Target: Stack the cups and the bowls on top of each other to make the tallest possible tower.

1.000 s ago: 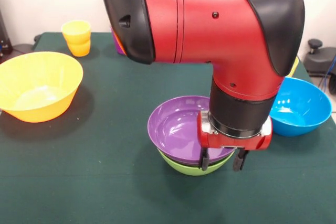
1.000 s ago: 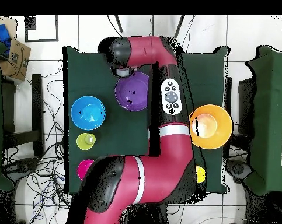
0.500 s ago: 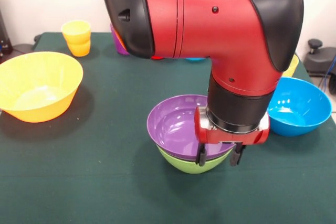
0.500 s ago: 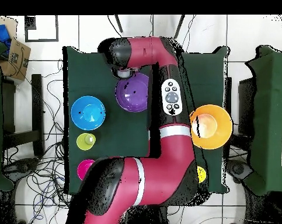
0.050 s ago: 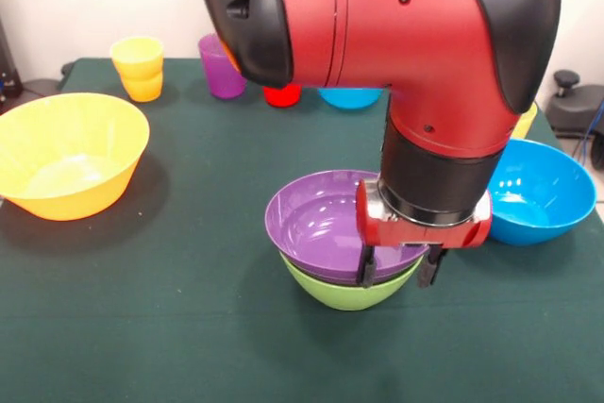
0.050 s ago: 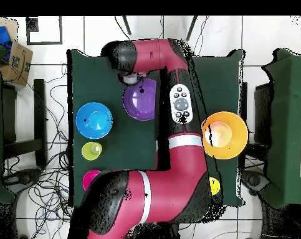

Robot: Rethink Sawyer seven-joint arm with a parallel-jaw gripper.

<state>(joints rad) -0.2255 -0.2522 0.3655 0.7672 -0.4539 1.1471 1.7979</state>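
A purple bowl (image 5: 321, 224) sits nested in a green bowl (image 5: 344, 293) at mid-table, forming a low tower. My gripper (image 5: 397, 271) hangs open at its near right rim, one finger (image 5: 366, 271) in front of the bowls, the other (image 5: 430, 267) just off their right edge. From overhead the gripper (image 6: 133, 78) is beside the purple bowl (image 6: 140, 99). A wide orange bowl (image 5: 66, 153) stands at the left and a blue bowl (image 5: 545, 191) at the right. Along the back are an orange-yellow cup (image 5: 139, 68), a purple cup (image 5: 222, 68), a red cup (image 5: 283, 94) and a small blue bowl (image 5: 349, 97).
The arm's bulk (image 5: 396, 35) covers the upper middle of the front view. A pale yellow cup (image 5: 526, 122) peeks out behind it at the right. Overhead, a yellow-green cup (image 6: 91, 150) and a pink cup (image 6: 90, 179) lie by the blue bowl (image 6: 94, 121).
The arm's upper part has lifted, uncovering the purple cup, red cup and small blue bowl at the back. The gripper stays open at the bowls' rim, slightly higher.
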